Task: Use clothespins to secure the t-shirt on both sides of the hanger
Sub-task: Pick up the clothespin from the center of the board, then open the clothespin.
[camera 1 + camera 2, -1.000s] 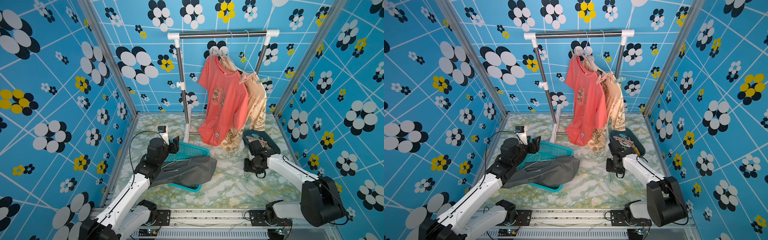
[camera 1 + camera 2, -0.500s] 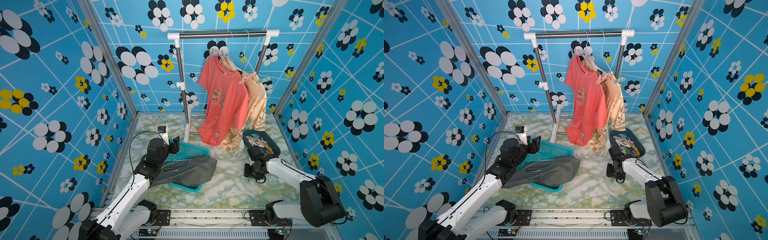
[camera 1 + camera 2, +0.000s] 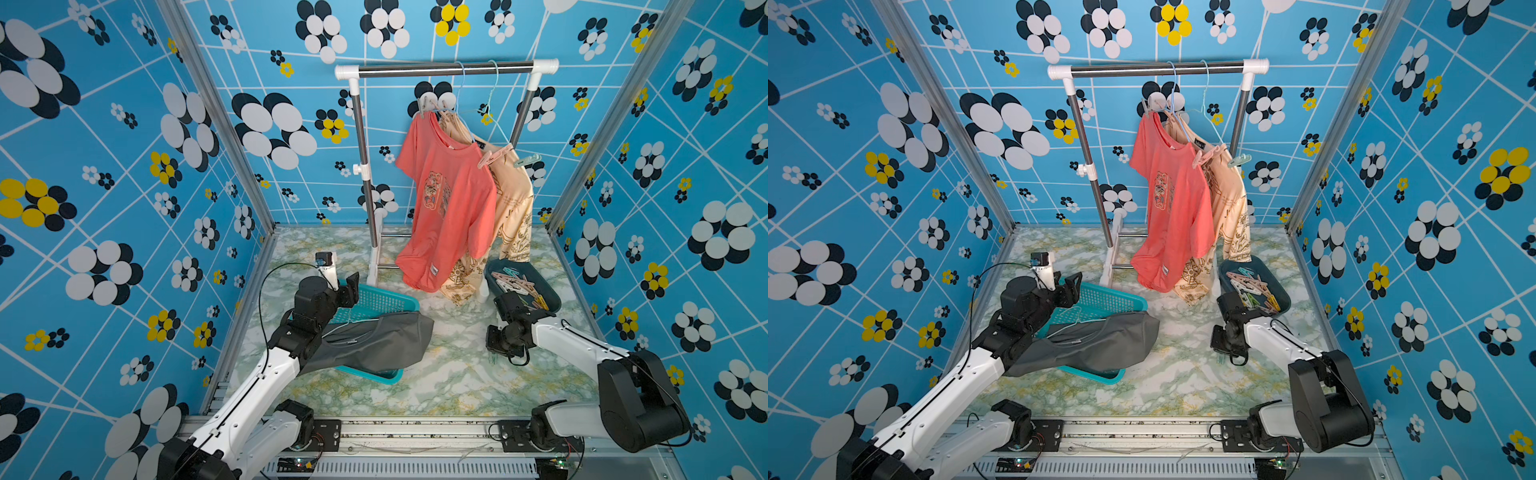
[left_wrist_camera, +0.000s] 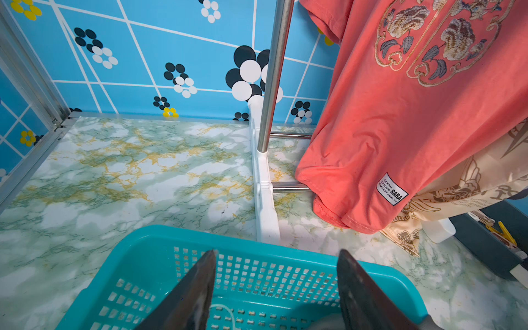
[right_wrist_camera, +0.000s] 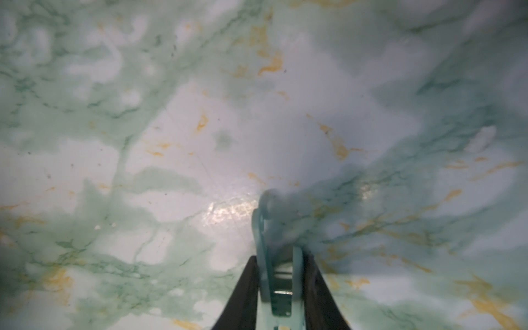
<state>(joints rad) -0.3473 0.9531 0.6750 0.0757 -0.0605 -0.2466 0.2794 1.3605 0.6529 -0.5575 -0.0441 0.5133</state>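
Observation:
A grey t-shirt [image 3: 376, 345] on a pale wire hanger [image 3: 353, 321] lies over the teal basket [image 3: 386, 301]. My left gripper [image 4: 276, 253] hangs open over the basket's far end, nothing between its fingers. My right gripper [image 5: 281, 257] points down at the marble table, shut on a mint green clothespin [image 5: 263, 231] whose tip nearly touches the surface. In both top views this gripper [image 3: 496, 353] sits in front of the dark tray [image 3: 552, 300], which holds several loose clothespins [image 3: 517, 284]. A coral t-shirt [image 3: 451, 208] hangs on the rack, with a pink clothespin [image 3: 492, 156] at its shoulder.
A beige shirt [image 3: 515, 195] hangs behind the coral one with a mint clip [image 3: 527, 159] on it. The rack's steel post [image 4: 273, 74] and white foot [image 4: 264, 200] stand just past the basket. Blue patterned walls enclose the table [image 3: 457, 386] on three sides.
My right arm has drawn back from the tray toward the front, and its jaws have narrowed onto the mint clothespin. The left arm has not moved.

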